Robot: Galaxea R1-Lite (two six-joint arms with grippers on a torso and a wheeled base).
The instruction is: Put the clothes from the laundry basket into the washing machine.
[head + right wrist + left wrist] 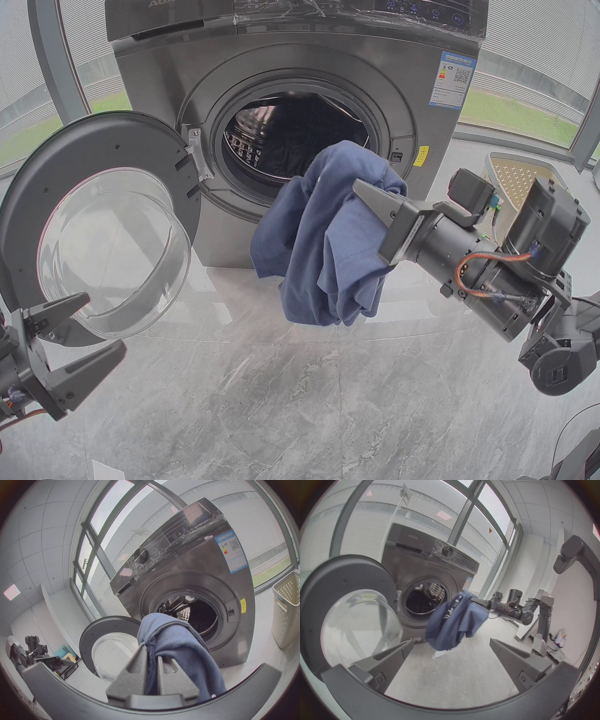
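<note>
The washer [294,69] is a boxy grey metal cabinet. Its round mouth is open so the perforated steel drum [247,147] can take laundry. The door [100,219], a dark ring around a bulging clear bowl, is swung fully to the robot's left, out of the loading path. The basket [287,611], of pale perforated plastic, stands on the glossy marbled floor [281,400] by the washer's right side, handy to draw from. The shirt [325,250], soft blue cloth, hangs in limp folds just in front of the mouth, not yet inside. The right claw [365,190] is pinched on its upper bunch, holding it level with the mouth, probably for pushing in. The left claw [103,323] is spread wide and empty, low before the door.
</note>
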